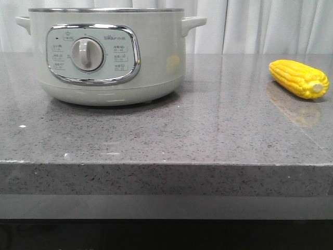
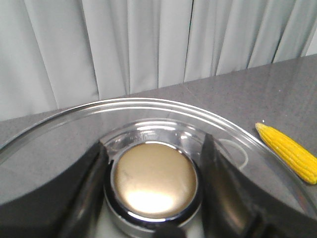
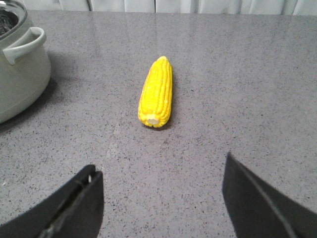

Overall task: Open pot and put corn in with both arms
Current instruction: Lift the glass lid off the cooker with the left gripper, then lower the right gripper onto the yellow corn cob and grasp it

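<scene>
Here the pot [image 1: 106,57], a large round electric cooker with a smooth pale grey-green shell, a steel rim and two small moulded side handles, stands on the left part of a speckled grey stone tabletop [image 1: 208,135] with a polished, faintly mirroring surface. Its front carries a chrome-framed control panel [image 1: 93,53] of rounded outline with one round knob [image 1: 86,54] at the middle. What is inside the pot cannot be told from the front view. In the left wrist view a clear glass lid [image 2: 208,124] with a curved edge fills the lower field, and at its centre sits a round knob [image 2: 154,181] with a brushed golden face in a chrome ring; the left claw [image 2: 154,191] has its two dark fingers [image 2: 89,188] one on each side of that knob, clenched against it. The corn [image 1: 299,78], a bright yellow cob with neat rows of kernels and a pale stub end, lies flat on the tabletop, well apart from the pot on the right. The right claw [image 3: 161,198] hangs released above the tabletop near the cob's stub end, its dark fingers [image 3: 74,203] spread wide. Pleated pale curtains [image 2: 124,44] hang behind.
</scene>
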You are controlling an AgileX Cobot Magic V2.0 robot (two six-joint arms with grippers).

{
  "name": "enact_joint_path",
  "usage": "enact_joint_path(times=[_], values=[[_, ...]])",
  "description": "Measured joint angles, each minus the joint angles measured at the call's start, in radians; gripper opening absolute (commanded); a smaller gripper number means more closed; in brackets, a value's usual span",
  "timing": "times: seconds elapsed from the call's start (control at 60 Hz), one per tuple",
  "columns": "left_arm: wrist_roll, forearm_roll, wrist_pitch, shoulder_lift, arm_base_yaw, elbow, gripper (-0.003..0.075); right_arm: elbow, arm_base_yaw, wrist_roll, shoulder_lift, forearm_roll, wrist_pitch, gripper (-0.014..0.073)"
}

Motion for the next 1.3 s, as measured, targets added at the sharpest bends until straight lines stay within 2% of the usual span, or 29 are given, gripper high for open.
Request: enact_joint_path(times=[0.25, 0.466, 1.299], values=[[-0.040, -0.002, 0.037, -0.252, 0.021, 0.226, 0.0146, -0.009, 0.000, 0.000, 0.039, 0.006, 0.027, 0.0528], [-0.051, -0.004, 0.049, -0.401, 0.022, 0.358, 0.0146, -0.112, 0.014, 0.000, 0.175, 0.006, 0.094, 0.0528], [-0.053, -0.004, 0.053, -0.425, 0.022, 0.374, 0.0146, -0.725, 0.044, 0.000, 1.116, 0.008, 0.244, 0.0531]])
